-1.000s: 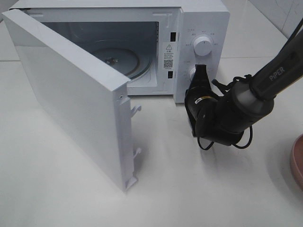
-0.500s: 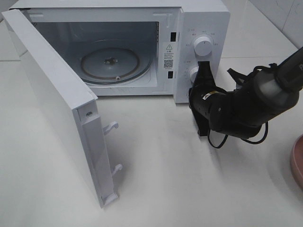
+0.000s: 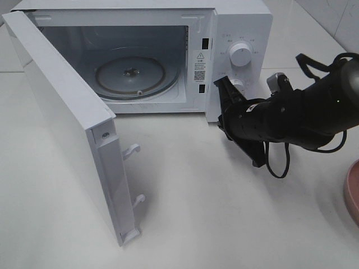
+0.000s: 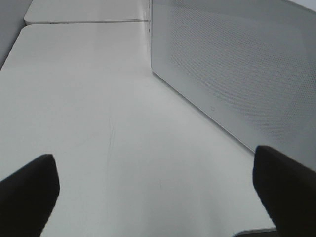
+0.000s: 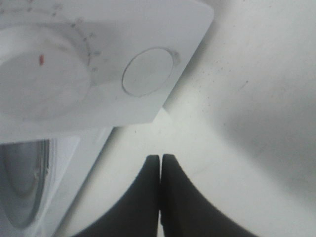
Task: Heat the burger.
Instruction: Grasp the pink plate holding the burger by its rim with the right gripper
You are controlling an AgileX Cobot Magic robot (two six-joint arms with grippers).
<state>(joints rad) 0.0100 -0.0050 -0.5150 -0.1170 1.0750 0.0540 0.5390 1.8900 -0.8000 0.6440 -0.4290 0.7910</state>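
The burger shows in none of the views, so its place cannot be told. The nearest hint is a pink-brown plate (image 3: 354,193), only a sliver of which enters the high view at the far right edge. Whether the burger sits on that plate is cut off from sight.

The right gripper (image 5: 160,163) is between that plate and the microwave (image 3: 241,22), low over the table (image 3: 224,224) just in front of the control panel. Its jaws are pressed together and hold nothing. Its wrist camera looks past them at the round lower button (image 5: 147,72) and the big dial (image 5: 44,84), and the tips stand clear of both.

The microwave door (image 3: 61,123) is swung wide and the glass turntable (image 3: 130,77) lies bare inside. By the look of it the opening step is done. What seems left is fetching the burger, setting it on the turntable, shutting the door and turning the timer.

The left gripper (image 4: 155,190) is out of the high view. Its own camera shows the jaws spread wide over bare table, with nothing between them, beside a white dotted panel (image 4: 237,74) that is probably the open door.

The right arm hides most of the lower button in the high view. The panel markings are too small to read.
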